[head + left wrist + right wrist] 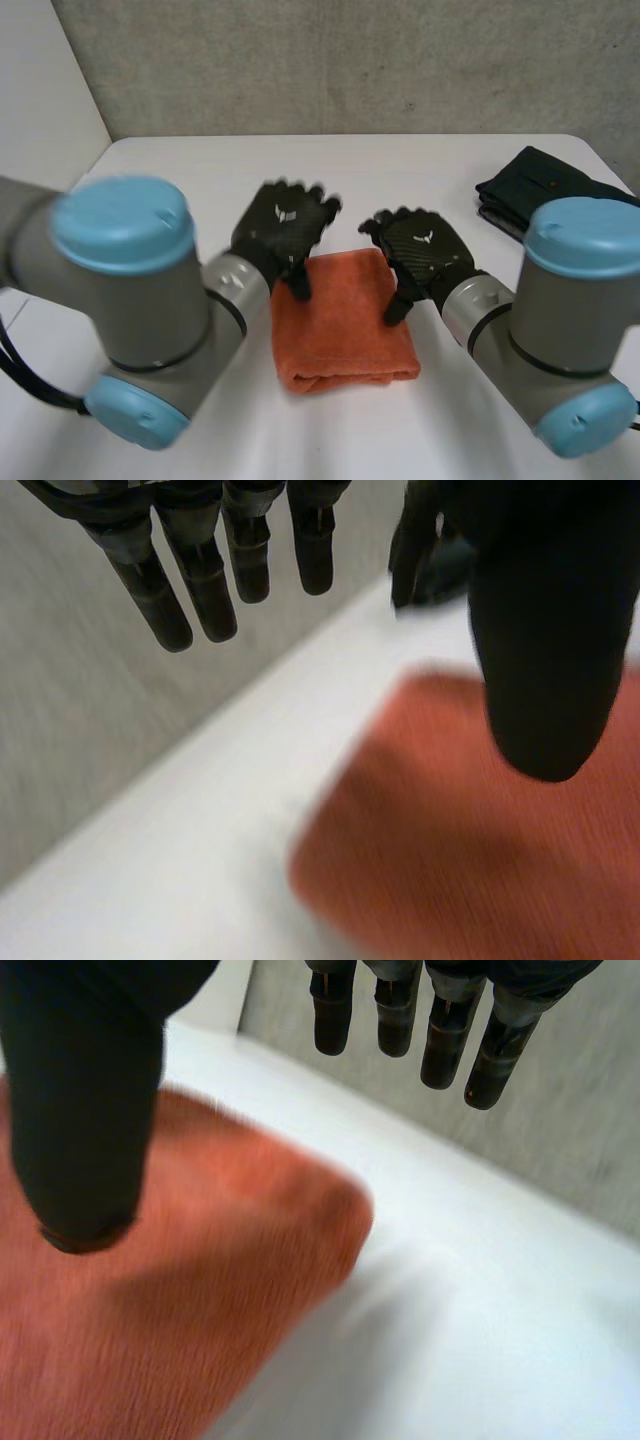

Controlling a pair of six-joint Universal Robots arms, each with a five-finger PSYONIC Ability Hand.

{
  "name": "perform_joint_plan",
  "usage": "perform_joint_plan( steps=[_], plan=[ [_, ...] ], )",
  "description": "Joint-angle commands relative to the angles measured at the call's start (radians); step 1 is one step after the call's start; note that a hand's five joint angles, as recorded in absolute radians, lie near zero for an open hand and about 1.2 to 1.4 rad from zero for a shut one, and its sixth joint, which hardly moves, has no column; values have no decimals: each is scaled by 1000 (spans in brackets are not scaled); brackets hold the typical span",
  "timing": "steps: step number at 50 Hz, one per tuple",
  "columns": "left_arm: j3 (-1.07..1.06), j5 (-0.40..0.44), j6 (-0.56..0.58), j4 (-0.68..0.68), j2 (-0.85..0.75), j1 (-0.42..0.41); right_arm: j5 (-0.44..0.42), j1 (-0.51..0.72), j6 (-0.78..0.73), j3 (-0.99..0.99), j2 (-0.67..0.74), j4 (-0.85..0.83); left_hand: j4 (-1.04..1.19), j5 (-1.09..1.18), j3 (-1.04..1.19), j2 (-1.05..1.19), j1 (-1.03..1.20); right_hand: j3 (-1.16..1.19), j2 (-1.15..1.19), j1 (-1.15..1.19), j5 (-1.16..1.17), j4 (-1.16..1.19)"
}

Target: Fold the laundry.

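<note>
At the middle of the white worktop point(200, 170), in the head view, lies an orange towel point(340, 320) folded into a thick rectangle. Its long axis runs from 6 to 12 o'clock. The rounded, doubled fold is at the 6 o'clock end and the flatter end points to 12. Its surface is soft and smooth, without big creases. The left robot hand point(283, 228) hangs at the towel's 11 o'clock corner, back upward, with its fingers straight and spread and its thumb pointing down beside the 9 o'clock edge. The right robot hand point(425, 245) hangs at the 2 o'clock side in the same pose, its thumb down by the 3 o'clock edge. Neither holds anything. A dark garment point(545, 190), folded, lies well apart at 2 o'clock, near the worktop's edge.

From the left wrist, the left robot hand point(210, 590) has straight fingers held well apart from the thumb, and nothing is between them. A rounded corner of the towel point(480, 860) lies under the thumb, but I cannot tell whether they touch. Bare worktop point(200, 850) lies under the fingers, with a grey wall point(80, 700) beyond.

From the right wrist, the right robot hand point(85, 1110) is likewise spread and empty. Its thumb is over the towel point(180, 1310) near a rounded corner, and its fingers are over the bare worktop point(480, 1340).
</note>
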Motion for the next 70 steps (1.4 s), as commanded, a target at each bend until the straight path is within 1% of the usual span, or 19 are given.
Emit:
perform_joint_plan(
  steps=[1, 5, 8, 11, 17, 22, 25, 27, 37, 59, 63, 64, 68, 70],
  plan=[
    [106, 175, -88, -150, 130, 43, 15, 58, -119, 140, -122, -111, -25, -8, -115, -23, -31, -39, -44, -13, -68, -60],
    [168, 218, -129, -272, 137, 78, 66, 135, -172, 201, -111, -119, -33, -17, -124, -32, -40, -39, -44, -13, -68, -60],
    [189, 241, -143, -319, 137, 95, 114, 175, -189, 229, -80, -126, -45, -28, -135, -44, -51, -39, -44, -13, -68, -60],
    [191, 244, -145, -322, 137, 96, 140, 192, -185, 229, -22, -159, -48, -31, -138, -47, -54, -39, -44, -13, -68, -60],
    [188, 245, -145, -322, 137, 92, 144, 192, -189, 221, 30, -197, -48, -31, -138, -47, -54, -39, -44, -13, -68, -60],
    [183, 245, -145, -322, 137, 90, 146, 190, -196, 209, 81, -272, -48, -31, -138, -47, -54, -39, -44, -13, -68, -60],
    [183, 245, -145, -322, 137, 90, 144, 190, -208, 206, 95, -303, -48, -31, -138, -47, -54, 29, 24, 56, 1, 9],
    [183, 245, -146, -322, 137, 92, 144, 190, -219, 201, 108, -314, -48, -31, -138, -47, -54, 33, 28, 59, 4, 12],
    [180, 245, -149, -322, 135, 93, 147, 190, -246, 155, 176, -318, -54, -37, -144, -53, -60, 74, 69, 100, 45, 53],
    [175, 245, -152, -321, 134, 93, 147, 189, -248, 54, 240, -338, -54, -37, -144, -53, -60, 144, 139, 170, 116, 123],
    [175, 245, -152, -319, 133, 93, 146, 189, -248, 32, 246, -347, -54, -37, -144, -53, -60, 212, 206, 238, 183, 191],
    [175, 245, -152, -319, 133, 93, 144, 189, -248, 25, 248, -350, -54, -37, -144, -53, -60, 267, 262, 293, 239, 246],
    [175, 245, -154, -319, 133, 93, 137, 189, -246, 0, 268, -350, -54, -37, -144, -53, -60, 355, 350, 382, 327, 334],
    [175, 245, -158, -319, 133, 93, 137, 189, -246, -7, 276, -349, -54, -37, -144, -53, -60, 367, 362, 393, 339, 346]
  ],
)
